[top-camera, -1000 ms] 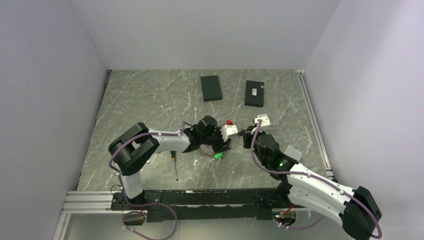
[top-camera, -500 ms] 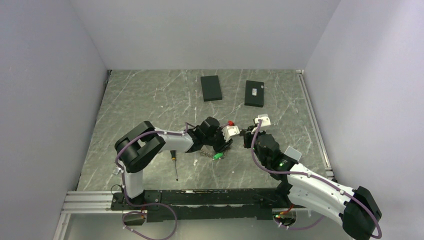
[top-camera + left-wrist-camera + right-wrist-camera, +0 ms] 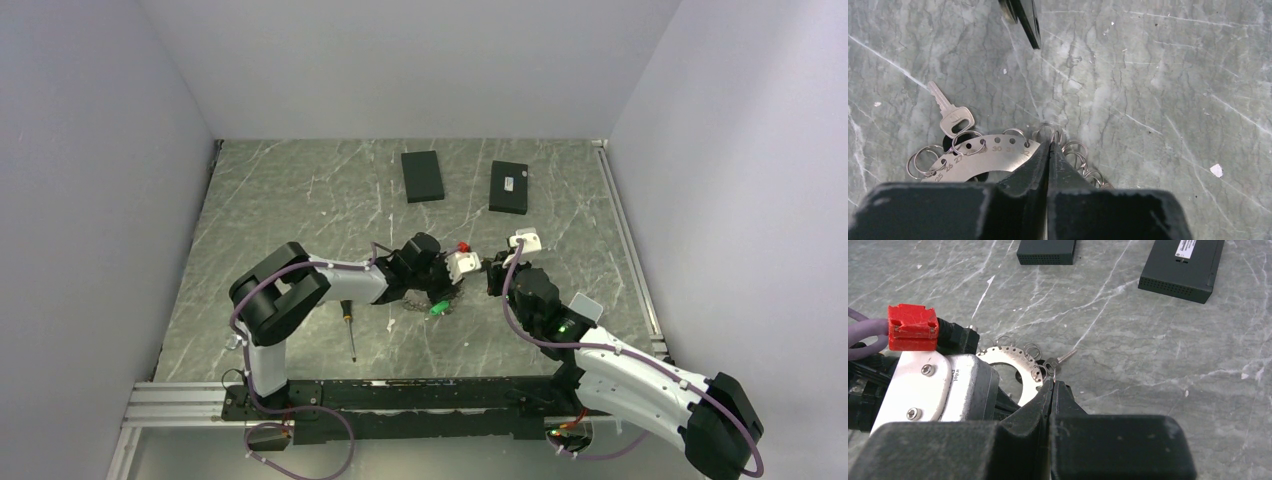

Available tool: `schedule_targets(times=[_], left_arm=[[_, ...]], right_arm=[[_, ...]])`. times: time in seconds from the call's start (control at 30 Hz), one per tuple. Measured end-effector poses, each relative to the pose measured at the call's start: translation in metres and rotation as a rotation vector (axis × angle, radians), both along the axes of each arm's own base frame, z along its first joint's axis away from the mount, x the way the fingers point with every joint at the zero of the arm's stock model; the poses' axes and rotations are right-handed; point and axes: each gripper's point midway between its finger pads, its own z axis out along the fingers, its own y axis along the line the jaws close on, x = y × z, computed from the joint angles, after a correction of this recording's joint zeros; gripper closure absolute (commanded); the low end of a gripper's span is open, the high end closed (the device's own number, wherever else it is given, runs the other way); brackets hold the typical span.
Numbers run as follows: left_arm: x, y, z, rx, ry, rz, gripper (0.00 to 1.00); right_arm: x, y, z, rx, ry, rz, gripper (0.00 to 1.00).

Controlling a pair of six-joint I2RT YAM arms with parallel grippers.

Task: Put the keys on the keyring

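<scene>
The left arm (image 3: 300, 285) is the main mover here: compared with a second ago its elbow sits further over to the right, and most of that swing happens in the first half second. The bigger deal is the left gripper (image 3: 1049, 146). Its jaws go from standing apart to squeezed nearly together, tips pinching right at the rim of the keyring (image 3: 993, 157) among the little split rings. The green tag (image 3: 437, 308) also gets nudged a touch, up and to the right in the overhead view, so the ring looks like it shifts slightly with the squeeze.
</scene>
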Motion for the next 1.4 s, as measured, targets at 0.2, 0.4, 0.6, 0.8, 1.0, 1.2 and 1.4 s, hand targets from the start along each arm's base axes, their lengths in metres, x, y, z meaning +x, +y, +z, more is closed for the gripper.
schedule_targets(times=[0.2, 0.4, 0.6, 0.8, 1.0, 1.2, 1.4], left_arm=[[0.000, -0.002, 0.002, -0.004, -0.008, -0.011, 1.00], [-0.004, -0.003, 0.003, -0.012, 0.002, -0.027, 1.00], [-0.004, -0.003, 0.019, -0.046, 0.009, -0.028, 1.00], [-0.001, 0.002, 0.032, -0.071, 0.037, -0.003, 1.00], [0.004, 0.014, 0.033, -0.098, 0.105, 0.047, 1.00], [0.011, 0.028, 0.044, -0.149, 0.143, 0.093, 1.00], [0.009, 0.031, 0.059, -0.201, 0.135, 0.086, 1.00]], right_arm=[[0.000, 0.000, 0.000, 0.000, 0.000, 0.000, 1.00], [0.000, 0.000, 0.000, -0.004, -0.001, 0.000, 1.00], [0.000, -0.001, 0.002, -0.003, -0.008, -0.002, 1.00], [0.000, -0.001, 0.002, -0.003, -0.008, -0.002, 1.00], [0.000, 0.000, 0.000, -0.005, -0.003, 0.005, 1.00], [-0.005, 0.011, -0.007, -0.012, 0.024, 0.079, 1.00], [-0.015, 0.034, 0.000, 0.007, 0.051, 0.212, 1.00]])
